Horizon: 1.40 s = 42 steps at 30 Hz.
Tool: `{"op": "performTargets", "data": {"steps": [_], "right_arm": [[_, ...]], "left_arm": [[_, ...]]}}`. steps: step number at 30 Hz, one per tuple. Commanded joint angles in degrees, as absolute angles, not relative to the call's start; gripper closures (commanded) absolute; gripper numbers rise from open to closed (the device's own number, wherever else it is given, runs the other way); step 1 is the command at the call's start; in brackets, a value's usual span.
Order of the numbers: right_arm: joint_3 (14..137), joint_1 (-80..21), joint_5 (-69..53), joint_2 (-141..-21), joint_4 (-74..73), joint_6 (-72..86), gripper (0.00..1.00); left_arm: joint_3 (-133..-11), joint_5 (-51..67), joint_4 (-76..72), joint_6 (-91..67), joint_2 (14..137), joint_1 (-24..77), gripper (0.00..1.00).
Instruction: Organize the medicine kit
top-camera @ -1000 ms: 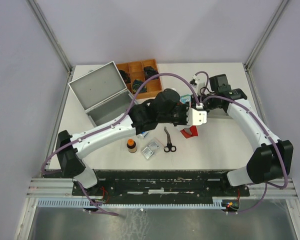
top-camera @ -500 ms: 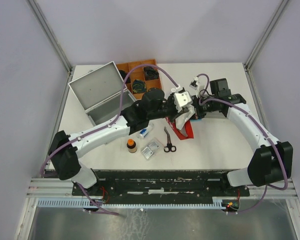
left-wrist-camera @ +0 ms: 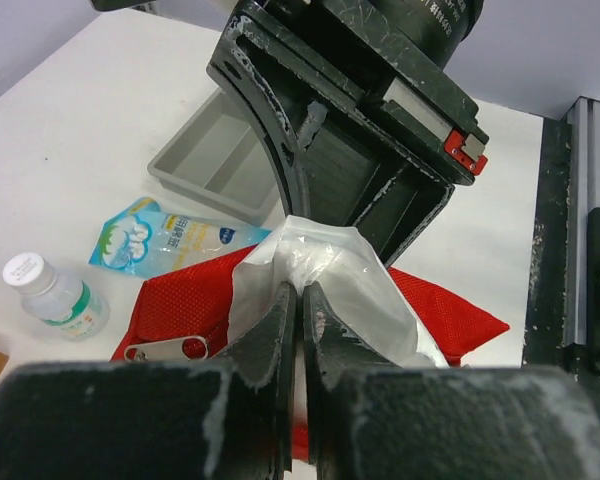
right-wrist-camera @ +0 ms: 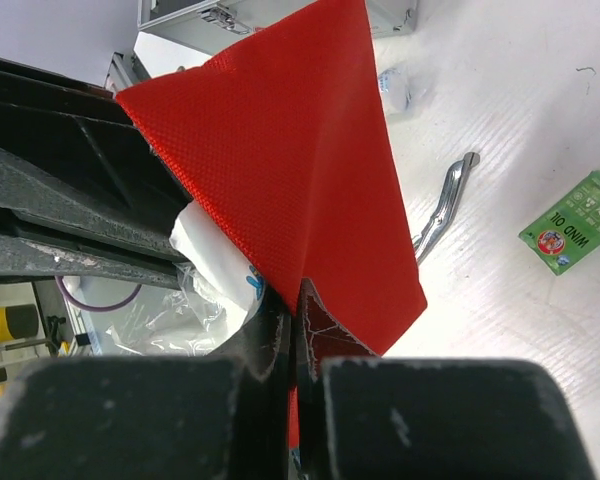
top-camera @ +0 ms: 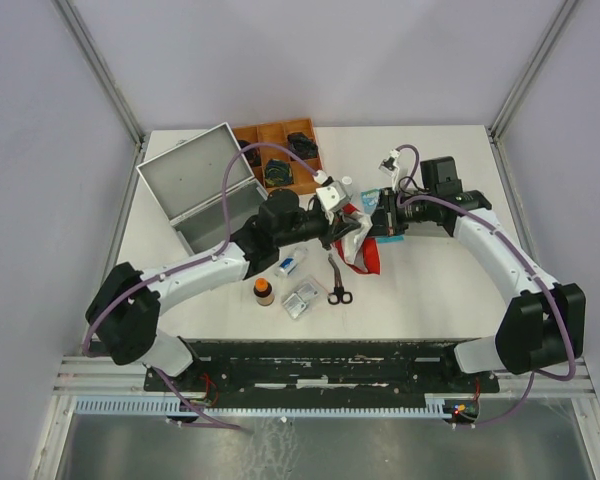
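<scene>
Left arm, right arm: white link shells, black joint housings, black bases. Purple cable looped along each. Left fingers, right fingers: black, scuffed, white-flecked edges. Red tab on right wrist housing.

The top view looks steeply down from above and behind the arm bases and takes in the whole table. Each wrist view peers closely along its own gripper, with the left gripper and right gripper facing each other. All three views share the red pouch mid-frame.
</scene>
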State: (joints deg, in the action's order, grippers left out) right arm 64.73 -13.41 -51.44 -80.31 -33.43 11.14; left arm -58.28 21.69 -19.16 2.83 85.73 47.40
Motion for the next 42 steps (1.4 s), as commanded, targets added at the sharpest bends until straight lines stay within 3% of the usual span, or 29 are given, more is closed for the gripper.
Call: {"op": "performTargets", "data": {"steps": [1,6,12,19,31,42], "right_arm": [[64.7,-13.5,-55.5,-76.7,-29.9,12.3,0.99],[64.5,-13.5,-53.8,-76.2,-31.6,10.7,0.99],[65.1,-13.4,-52.9,-77.4,-31.2,11.1,1.0],[64.9,-13.4,-47.4,-75.4,-30.7,9.9,0.99],[63.4,-13.5,-44.2,-74.8,-29.8,7.4,1.0],[62.3,-13.7,-42.6,-74.6,-29.4,7.2,0.99]], "left_arm": [[-56.0,19.8,-26.5,2.5,83.6,47.0,0.97],[-53.5,12.8,-27.8,6.3,83.4,46.6,0.97],[-51.3,14.5,-29.3,12.5,83.3,46.8,0.95],[-55.2,11.7,-22.4,4.8,84.2,46.8,0.91],[-65.5,20.2,-13.2,-0.2,86.7,46.5,0.51],[-68.3,20.4,-9.0,1.1,84.7,46.5,0.17]]}}
